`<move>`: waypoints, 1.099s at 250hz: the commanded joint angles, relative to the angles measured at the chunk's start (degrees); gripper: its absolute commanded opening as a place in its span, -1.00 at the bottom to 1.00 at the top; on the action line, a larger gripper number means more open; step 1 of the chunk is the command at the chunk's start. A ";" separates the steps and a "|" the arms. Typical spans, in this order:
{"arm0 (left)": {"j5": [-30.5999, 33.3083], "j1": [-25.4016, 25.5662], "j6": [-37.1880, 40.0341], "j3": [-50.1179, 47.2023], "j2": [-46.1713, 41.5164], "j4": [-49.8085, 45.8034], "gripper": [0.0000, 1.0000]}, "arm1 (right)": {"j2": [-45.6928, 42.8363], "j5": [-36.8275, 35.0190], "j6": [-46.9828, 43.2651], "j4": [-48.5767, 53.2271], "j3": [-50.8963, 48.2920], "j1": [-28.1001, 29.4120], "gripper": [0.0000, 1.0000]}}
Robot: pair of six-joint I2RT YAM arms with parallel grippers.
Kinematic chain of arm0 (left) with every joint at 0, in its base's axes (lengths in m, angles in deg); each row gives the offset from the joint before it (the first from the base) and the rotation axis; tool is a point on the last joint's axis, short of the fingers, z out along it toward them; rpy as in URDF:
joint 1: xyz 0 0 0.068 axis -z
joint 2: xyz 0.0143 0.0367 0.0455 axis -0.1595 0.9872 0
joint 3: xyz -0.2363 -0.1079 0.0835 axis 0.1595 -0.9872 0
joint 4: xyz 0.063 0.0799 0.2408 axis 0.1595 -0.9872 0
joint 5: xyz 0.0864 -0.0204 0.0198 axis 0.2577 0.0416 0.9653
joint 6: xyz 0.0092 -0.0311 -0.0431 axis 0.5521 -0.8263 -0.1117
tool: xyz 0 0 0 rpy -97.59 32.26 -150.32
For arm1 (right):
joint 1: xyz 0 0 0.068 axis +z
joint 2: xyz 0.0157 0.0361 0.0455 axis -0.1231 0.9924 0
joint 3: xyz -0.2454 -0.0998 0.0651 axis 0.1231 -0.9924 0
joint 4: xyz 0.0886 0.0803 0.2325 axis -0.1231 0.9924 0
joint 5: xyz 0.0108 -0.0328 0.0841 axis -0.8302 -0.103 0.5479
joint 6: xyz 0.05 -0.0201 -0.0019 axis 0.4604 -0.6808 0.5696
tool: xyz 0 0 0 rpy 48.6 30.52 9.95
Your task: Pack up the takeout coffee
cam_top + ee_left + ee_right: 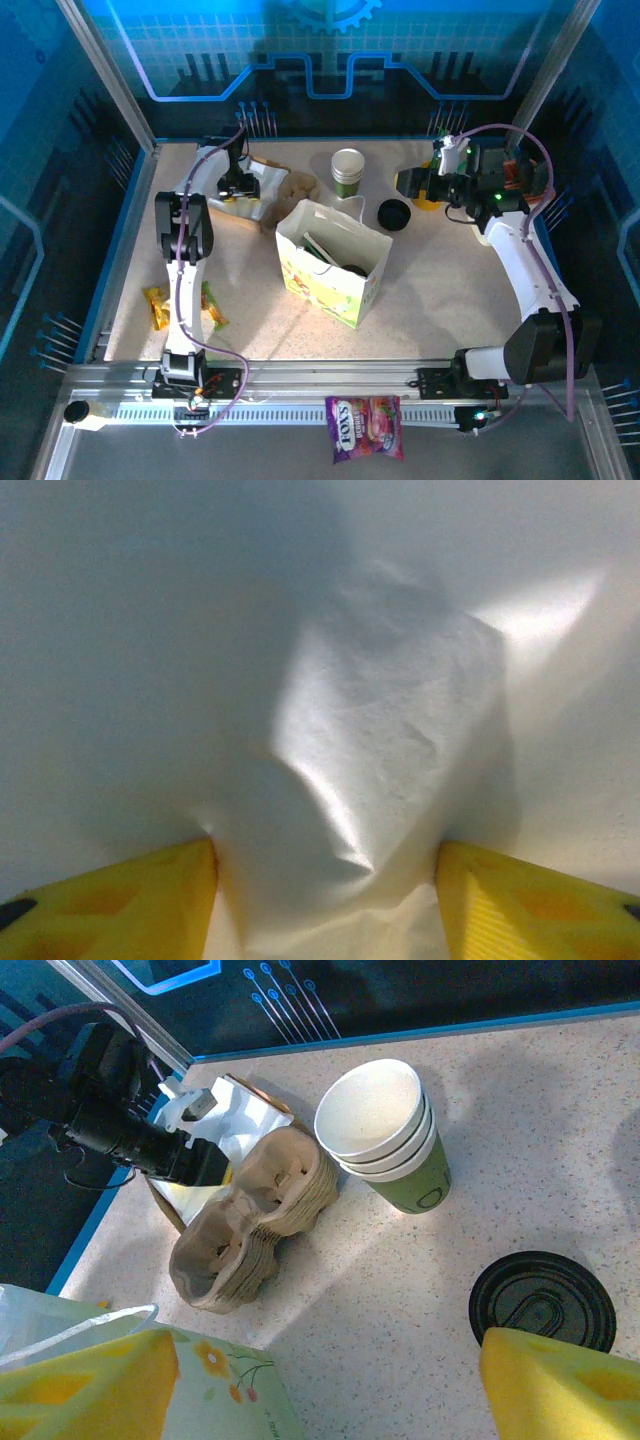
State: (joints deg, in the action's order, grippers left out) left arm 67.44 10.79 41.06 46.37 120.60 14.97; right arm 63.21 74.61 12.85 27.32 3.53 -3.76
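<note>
At the bench's (440, 300) left edge lie two sweet wrappers (158, 306); behind them, at the far left, the left hand (240, 188) (325, 865) is down on white paper (390, 730), which bunches up between its yellow fingers (130, 905); the fingers stand apart with the paper touching both, and I cannot tell whether they pinch it. Just right of that lies a stack of brown pulp carriers (296, 187) (265, 1215); nearer, mid-bench, the flower-printed bag (335, 265) (215, 1380) stands open. Beyond the bag are the cups (348, 168) (385, 1135), nested upright, green below, lidless, just beside the carriers; a black lid (394, 213) (542, 1300) lies flat on the bench right of the bag, apart from the cups. The right hand (418, 184) (330, 1400) hangs near the lid, fingers (560, 1385) spread wide, holding nothing.
</note>
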 commanded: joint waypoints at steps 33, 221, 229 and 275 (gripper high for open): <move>-1.44 -0.70 0.31 3.04 1.85 -3.20 0.01 | 0.55 1.54 -0.94 0.64 -0.36 -0.48 0.61; -3.27 -3.06 0.40 5.13 0.72 -4.43 -0.37 | 0.80 1.57 -0.87 1.26 0.10 -0.43 0.62; -3.14 -3.19 0.43 5.14 0.49 -4.43 -0.37 | 0.84 1.63 -0.89 1.26 0.04 -0.43 0.62; -2.54 -3.69 0.88 5.21 -1.10 -4.70 -0.47 | 0.56 1.64 -0.87 1.35 -0.12 -0.43 0.63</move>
State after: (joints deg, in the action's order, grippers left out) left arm 65.26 8.08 41.06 49.93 121.24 12.57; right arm 63.93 74.83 12.82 27.93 3.51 -3.76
